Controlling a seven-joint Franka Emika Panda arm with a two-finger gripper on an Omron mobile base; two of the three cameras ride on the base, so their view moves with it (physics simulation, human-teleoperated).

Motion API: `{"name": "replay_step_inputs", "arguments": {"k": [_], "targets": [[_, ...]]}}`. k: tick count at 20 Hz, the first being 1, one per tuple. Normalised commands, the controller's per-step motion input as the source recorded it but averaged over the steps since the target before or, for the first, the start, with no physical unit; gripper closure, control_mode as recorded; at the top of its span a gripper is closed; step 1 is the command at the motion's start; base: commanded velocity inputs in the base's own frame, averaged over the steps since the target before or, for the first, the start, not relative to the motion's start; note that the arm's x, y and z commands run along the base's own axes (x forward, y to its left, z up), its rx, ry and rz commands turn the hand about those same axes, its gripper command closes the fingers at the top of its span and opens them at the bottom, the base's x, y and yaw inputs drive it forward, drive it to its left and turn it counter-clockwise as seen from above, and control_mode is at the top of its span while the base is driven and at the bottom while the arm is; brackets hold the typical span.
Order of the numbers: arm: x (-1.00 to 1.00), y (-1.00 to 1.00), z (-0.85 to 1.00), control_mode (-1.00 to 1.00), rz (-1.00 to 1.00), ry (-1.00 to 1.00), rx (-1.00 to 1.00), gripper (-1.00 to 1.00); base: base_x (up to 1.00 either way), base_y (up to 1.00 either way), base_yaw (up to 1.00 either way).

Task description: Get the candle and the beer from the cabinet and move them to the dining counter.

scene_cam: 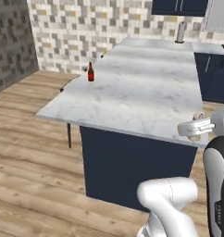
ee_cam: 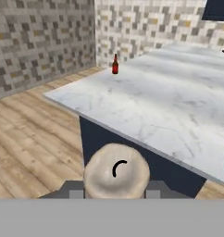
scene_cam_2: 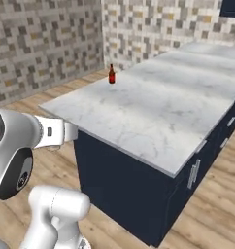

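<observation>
The beer (scene_cam: 90,72) (scene_cam_2: 111,74) (ee_cam: 115,65), a brown bottle with a red label, stands upright near the far left edge of the dining counter (scene_cam: 132,95) (scene_cam_2: 163,107) (ee_cam: 174,97). The candle (ee_cam: 116,175), a pale beige stub, is seen end-on between my fingers. My gripper (ee_cam: 115,192) (scene_cam: 196,121) is shut on it and hangs in the air just off the counter's near corner, below slab height in the hand view. The navy cabinet (scene_cam: 178,6) (ee_cam: 218,9) hangs on the far wall behind the counter.
A grey cylinder (scene_cam: 180,32) stands at the counter's far end. A dark stool leg (scene_cam: 69,135) shows under the left overhang. Navy drawer fronts with silver handles (scene_cam_2: 194,172) line the counter's right side. Tiled walls close the back and left, and wooden floor lies around the counter.
</observation>
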Motion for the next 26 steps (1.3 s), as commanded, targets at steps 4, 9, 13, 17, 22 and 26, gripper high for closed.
{"name": "replay_step_inputs", "arguments": {"k": [4, 9, 13, 17, 22, 26], "targets": [[0.00, 0.00, 0.00, 1.00, 0.00, 0.00, 0.00, 1.00, 0.39, 0.98, 0.28], [0.00, 0.00, 0.00, 1.00, 0.00, 0.00, 0.00, 1.00, 0.56, 0.97, 0.22], [0.00, 0.00, 0.00, 1.00, 0.00, 0.00, 0.00, 1.00, 0.68, 0.94, 0.18], [0.00, 0.00, 0.00, 1.00, 0.00, 0.00, 0.00, 1.00, 0.74, 0.95, 0.13], [0.00, 0.00, 0.00, 1.00, 0.00, 0.00, 0.00, 1.00, 0.74, 0.84, 0.05], [0.00, 0.00, 0.00, 1.00, 0.00, 0.00, 0.00, 1.00, 0.69, 0.64, -0.01]]}}
